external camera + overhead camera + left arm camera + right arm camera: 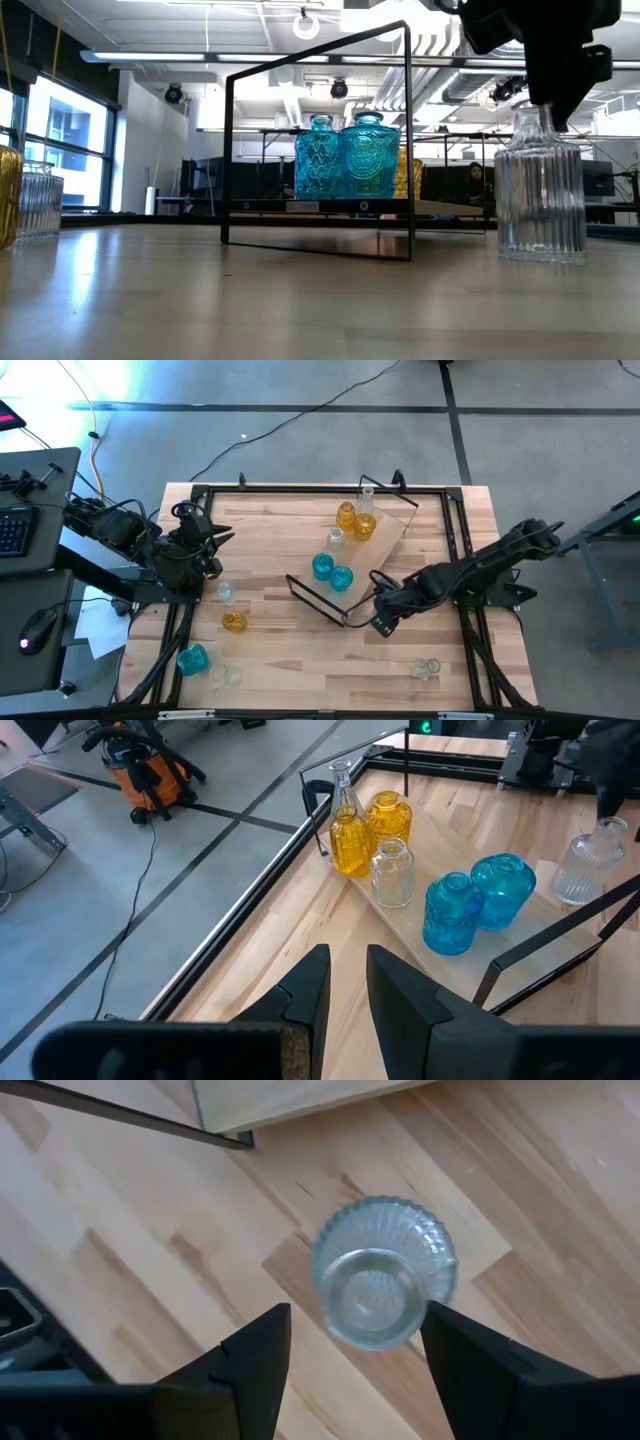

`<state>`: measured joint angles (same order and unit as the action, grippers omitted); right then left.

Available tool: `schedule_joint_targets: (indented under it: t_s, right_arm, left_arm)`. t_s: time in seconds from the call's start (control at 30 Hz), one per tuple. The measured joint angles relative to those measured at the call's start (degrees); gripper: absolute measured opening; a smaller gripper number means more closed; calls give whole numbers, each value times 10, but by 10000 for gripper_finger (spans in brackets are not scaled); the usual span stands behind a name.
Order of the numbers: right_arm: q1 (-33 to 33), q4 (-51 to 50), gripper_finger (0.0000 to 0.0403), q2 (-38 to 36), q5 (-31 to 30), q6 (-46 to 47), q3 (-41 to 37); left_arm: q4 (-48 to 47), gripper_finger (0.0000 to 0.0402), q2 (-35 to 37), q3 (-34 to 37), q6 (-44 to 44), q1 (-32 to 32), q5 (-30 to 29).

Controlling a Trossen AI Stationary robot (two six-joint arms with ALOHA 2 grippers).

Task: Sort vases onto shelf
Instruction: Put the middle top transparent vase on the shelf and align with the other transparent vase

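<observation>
The right gripper (pixel 355 1345) stands half open above a clear ribbed vase (pixel 383 1270), fingers on either side, not clamping it. The vase stands upright on the wooden tabletop (pixel 280 540), just beside the shelf (pixel 385 540) and its black wire frame (pixel 320 600). The left gripper (pixel 345 985), fingers narrowly parted and empty, waits at the table's left edge.

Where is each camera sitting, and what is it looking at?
High view: above the table, looking straight down on the light-wood shelf board and both dark arms.
Low view: at tabletop height, looking level through the shelf's black wire frame at two teal-blue glass vases; the right arm hangs above.
Left wrist view: on the left arm, looking past the left gripper at the shelf.
Right wrist view: on the right arm, looking down between the open right gripper fingers.
Shared: the ribbed clear glass vase in the right wrist view also shows in the low view.
</observation>
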<state>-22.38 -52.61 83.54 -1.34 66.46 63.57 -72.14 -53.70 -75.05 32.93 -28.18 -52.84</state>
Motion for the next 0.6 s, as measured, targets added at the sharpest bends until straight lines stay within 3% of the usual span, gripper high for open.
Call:
schedule_joint_targets:
  t_s: [0.6]
  right_arm:
    - [27,-4,204,23,-17,5,0]
  left_arm:
    - [0,60,0,0,6,0,18]
